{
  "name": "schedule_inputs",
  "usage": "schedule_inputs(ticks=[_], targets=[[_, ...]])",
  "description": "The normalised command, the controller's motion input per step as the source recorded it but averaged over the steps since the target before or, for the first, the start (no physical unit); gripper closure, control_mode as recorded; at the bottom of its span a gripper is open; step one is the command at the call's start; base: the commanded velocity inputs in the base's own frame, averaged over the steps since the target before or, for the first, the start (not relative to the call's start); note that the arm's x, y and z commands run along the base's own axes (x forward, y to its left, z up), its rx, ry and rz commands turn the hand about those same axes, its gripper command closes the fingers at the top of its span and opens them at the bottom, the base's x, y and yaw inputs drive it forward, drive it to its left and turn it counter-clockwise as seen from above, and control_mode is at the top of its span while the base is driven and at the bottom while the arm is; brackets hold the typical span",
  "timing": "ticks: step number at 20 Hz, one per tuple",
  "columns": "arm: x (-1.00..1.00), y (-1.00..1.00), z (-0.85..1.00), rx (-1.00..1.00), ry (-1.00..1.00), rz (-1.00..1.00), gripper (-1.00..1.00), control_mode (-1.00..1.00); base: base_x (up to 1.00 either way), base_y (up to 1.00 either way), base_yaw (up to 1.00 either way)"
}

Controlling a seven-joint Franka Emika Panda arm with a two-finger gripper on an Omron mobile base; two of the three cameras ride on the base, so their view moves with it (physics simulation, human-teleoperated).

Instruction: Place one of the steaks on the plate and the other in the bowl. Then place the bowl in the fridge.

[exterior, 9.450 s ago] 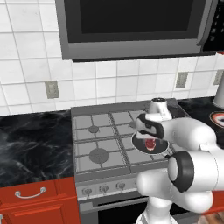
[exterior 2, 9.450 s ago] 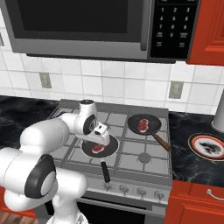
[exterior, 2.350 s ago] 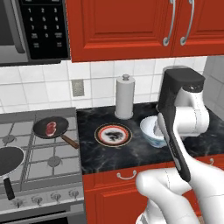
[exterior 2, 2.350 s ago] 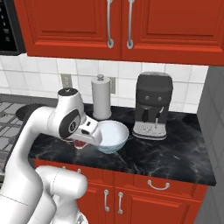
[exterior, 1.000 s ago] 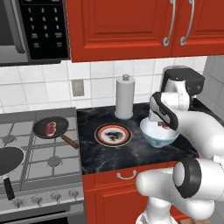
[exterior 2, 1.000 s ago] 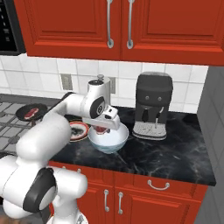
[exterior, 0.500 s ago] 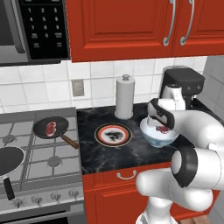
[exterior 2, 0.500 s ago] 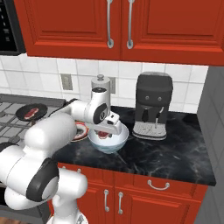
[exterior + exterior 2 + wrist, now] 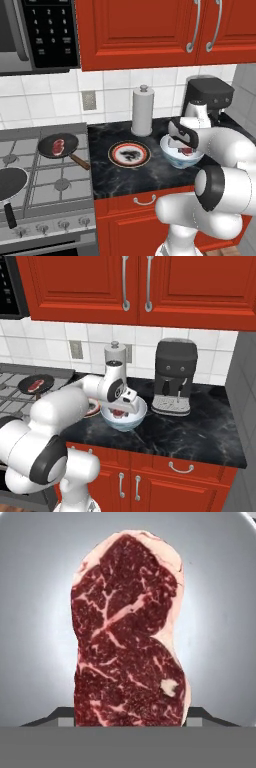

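Fingers: in the hand view we see the two dark fingertips (image 9: 65, 714) at either side of the steak (image 9: 127, 637), which fills the gap between them; we read this as a pinch on the meat.
Gripper: the gripper (image 9: 120, 408) hangs inside the bowl (image 9: 131, 421), with the steak in it against the bowl's pale inside.
Bowl: we find it on the black counter (image 9: 107, 172), just right of the plate (image 9: 129, 154).
Around the bowl: a paper towel roll (image 9: 142, 111) stands behind and left of it; a black coffee machine (image 9: 173, 377) is just behind and right. The arm's own wrist covers part of the bowl.
Count: two steaks, one in the bowl, the second steak (image 9: 59, 145) in a frying pan (image 9: 59, 145) on the stove, well left of the bowl; one plate; one bowl; a second pan (image 9: 10, 182) nearer us.
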Motion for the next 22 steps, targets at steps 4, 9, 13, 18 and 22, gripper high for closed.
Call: schedule_inputs(ticks=[4, 9, 13, 18, 22], targets=[[0.00, 0.00, -0.12, 0.00, 0.00, 0.00, 1.00, -1.00, 0.00, 0.00, 0.00], [0.00, 0.00, -0.05, 0.00, 0.00, 0.00, 1.00, -1.00, 0.00, 0.00, 0.00], [0.00, 0.00, 0.00, 0.00, 0.00, 0.00, -1.00, -1.00, 0.00, 0.00, 0.00], [0.00, 0.00, 0.00, 0.00, 0.00, 0.00, -1.00, -1.00, 0.00, 0.00, 0.00], [0.00, 0.00, 0.00, 0.00, 0.00, 0.00, -1.00, -1.00, 0.00, 0.00, 0.00]])
